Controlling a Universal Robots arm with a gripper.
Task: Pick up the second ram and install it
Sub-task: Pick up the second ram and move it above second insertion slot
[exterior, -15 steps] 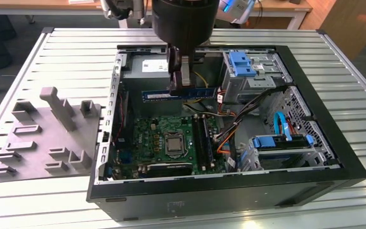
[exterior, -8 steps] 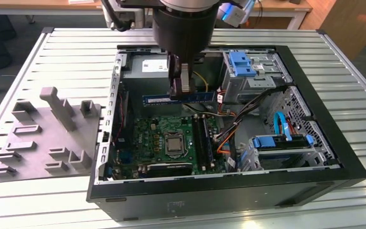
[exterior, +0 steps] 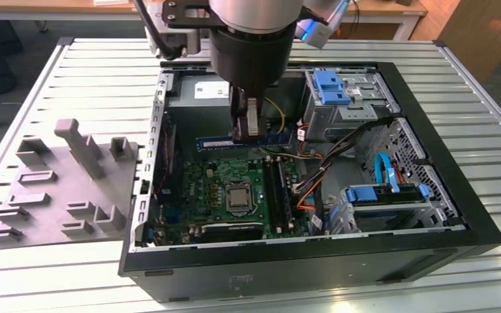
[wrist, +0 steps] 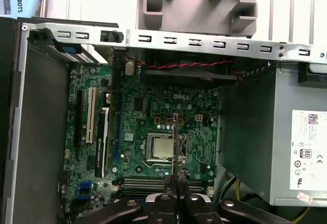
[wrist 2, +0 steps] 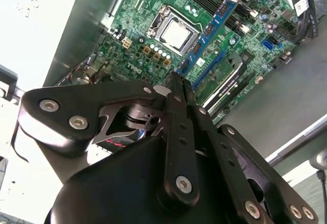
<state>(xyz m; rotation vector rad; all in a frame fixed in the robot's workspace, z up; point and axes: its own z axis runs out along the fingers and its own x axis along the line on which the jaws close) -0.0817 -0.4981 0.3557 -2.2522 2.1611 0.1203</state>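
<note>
Gripper [exterior: 248, 133] clamped shut on ram [exterior: 273, 137], stick gripped mid-length, over motherboard [exterior: 198, 189]. Open PC case [exterior: 320, 261] lies on slatted table [exterior: 76, 72].

The second RAM module [exterior: 243, 141]: a long, narrow blue circuit card with dark chips along its face, clamped near mid-length between the fingertips of the tool [exterior: 248, 134]. It stands on its long edge, roughly level, projecting to both sides of the fingertips directly beneath the tool. In the first wrist view the module [wrist: 174, 142] appears edge-on; in the second wrist view the module [wrist 2: 209, 29] runs outward from the fingertips
</note>
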